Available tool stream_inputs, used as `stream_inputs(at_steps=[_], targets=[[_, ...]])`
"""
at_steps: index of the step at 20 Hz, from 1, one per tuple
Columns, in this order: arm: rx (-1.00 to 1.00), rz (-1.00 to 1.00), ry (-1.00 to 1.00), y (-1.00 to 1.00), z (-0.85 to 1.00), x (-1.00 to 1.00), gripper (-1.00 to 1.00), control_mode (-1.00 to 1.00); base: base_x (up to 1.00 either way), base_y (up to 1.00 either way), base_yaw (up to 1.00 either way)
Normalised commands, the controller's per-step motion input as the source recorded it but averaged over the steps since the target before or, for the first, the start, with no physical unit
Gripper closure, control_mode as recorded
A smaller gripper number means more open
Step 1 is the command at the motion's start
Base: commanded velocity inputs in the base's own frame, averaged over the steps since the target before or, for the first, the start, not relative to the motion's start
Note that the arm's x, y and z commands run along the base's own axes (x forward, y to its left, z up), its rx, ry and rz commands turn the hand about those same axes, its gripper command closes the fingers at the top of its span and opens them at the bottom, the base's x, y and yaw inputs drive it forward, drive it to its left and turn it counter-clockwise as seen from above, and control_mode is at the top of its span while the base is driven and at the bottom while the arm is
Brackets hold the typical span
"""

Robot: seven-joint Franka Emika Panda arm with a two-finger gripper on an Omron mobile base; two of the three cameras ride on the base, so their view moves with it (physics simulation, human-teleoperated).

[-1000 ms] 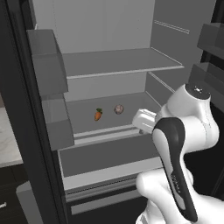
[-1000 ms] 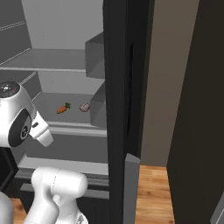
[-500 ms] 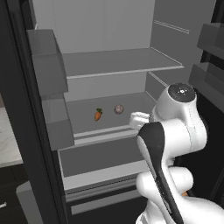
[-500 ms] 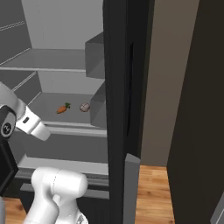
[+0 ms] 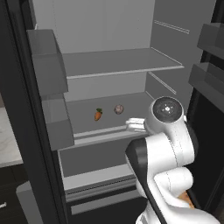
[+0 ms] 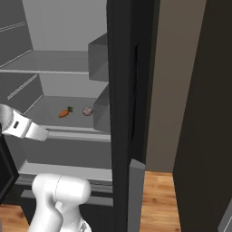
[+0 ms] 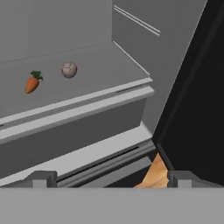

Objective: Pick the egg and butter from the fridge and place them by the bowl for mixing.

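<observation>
Nothing is picked yet: the garlic [image 7: 69,70] lies on the fridge [image 5: 122,63] shelf, ahead of the gripper [image 7: 109,178], whose fingers are spread and empty.

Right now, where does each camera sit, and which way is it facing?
Left base view: behind-left, looking into the fridge; white arm at lower right.
Right base view: behind-right, same shelf past the door edge; arm at lower left.
Hand view: aimed along the open gripper, fingertips at the bottom.
All three share the garlic and carrot.
</observation>
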Motion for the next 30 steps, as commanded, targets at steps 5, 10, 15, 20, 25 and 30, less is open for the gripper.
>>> stream_inputs(at_steps=[5,10,15,20,25,30], targets=[[0.08,0.01,0.01,-0.20,0.04,0.00,-1.00,-1.00,0.00,0.00,0.00],[0.06,0.05,0.01,-0.31,0.00,0.00,-1.00,-1.00,0.00,0.00,0.00],[0.00,0.19,0.00,-0.36,0.00,0.00,-1.00,-1.00,0.00,0.00,0.00],[0.02,0.17,0.06,-0.21,0.00,0.01,-1.00,-1.00,0.00,0.00,0.00],[0.00,0.12,0.15,0.00,0.00,0.16,-1.00,-1.00,0.00,0.00,0.00],[0.00,0.00,0.01,0.00,0.00,0.31,-1.00,-1.00,0.00,0.00,0.00]])
